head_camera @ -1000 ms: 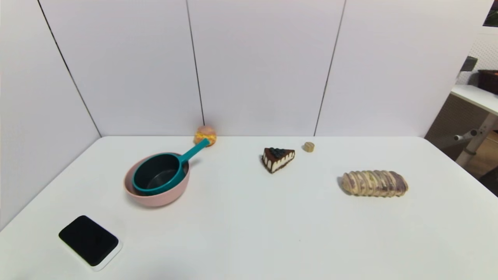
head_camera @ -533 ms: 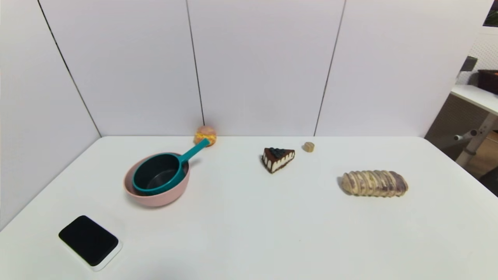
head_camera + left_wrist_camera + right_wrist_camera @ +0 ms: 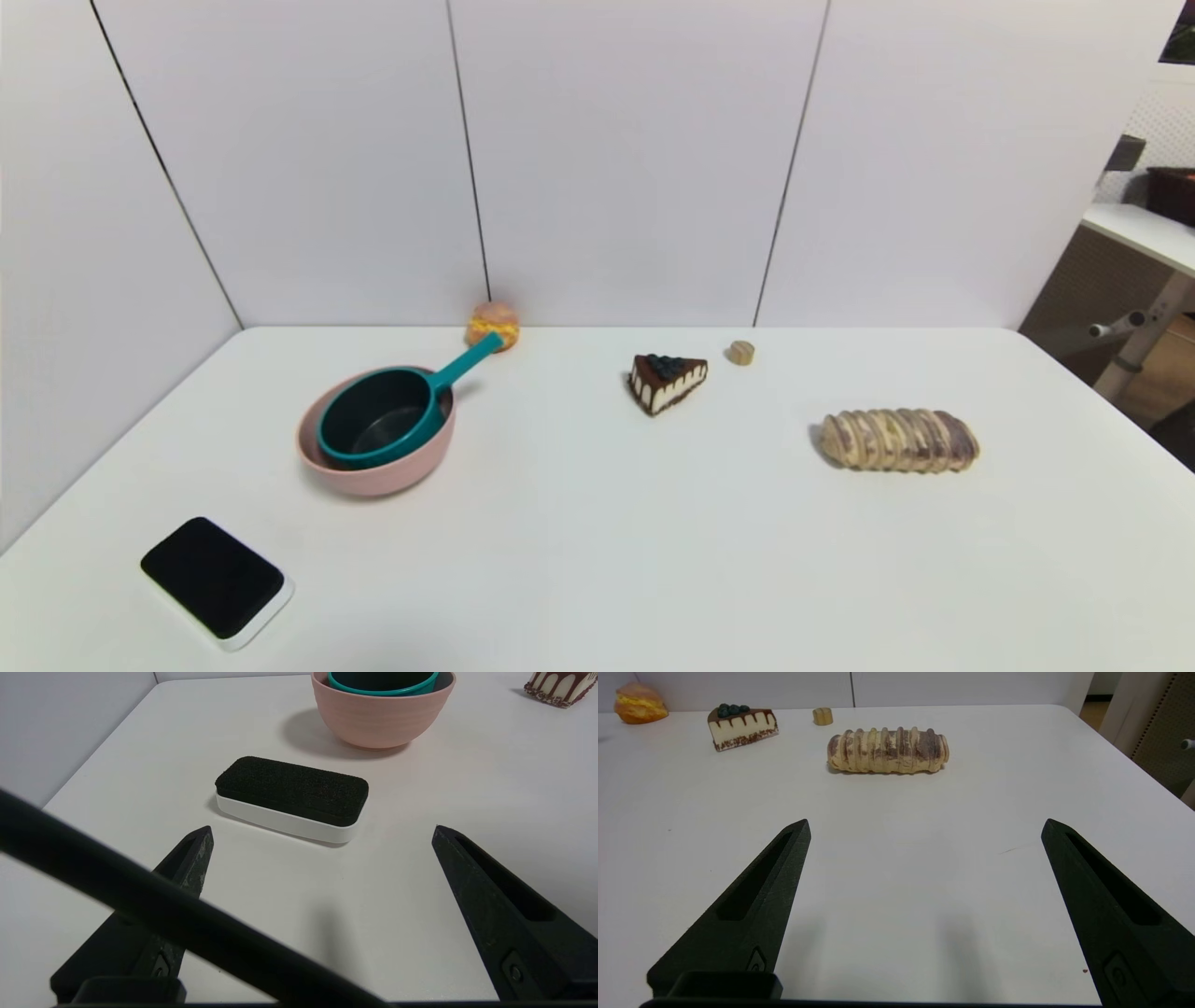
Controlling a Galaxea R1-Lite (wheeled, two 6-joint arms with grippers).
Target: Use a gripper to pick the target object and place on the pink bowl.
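one teal saucepan [image 3: 381, 417], inside one pink bowl [image 3: 373, 471], one eraser [image 3: 216, 581]

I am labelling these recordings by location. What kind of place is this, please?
Probably a lab or test workspace, not a real kitchen: a bare white table enclosed by plain white panels, with toy food such as a cake slice and a bread loaf laid out.
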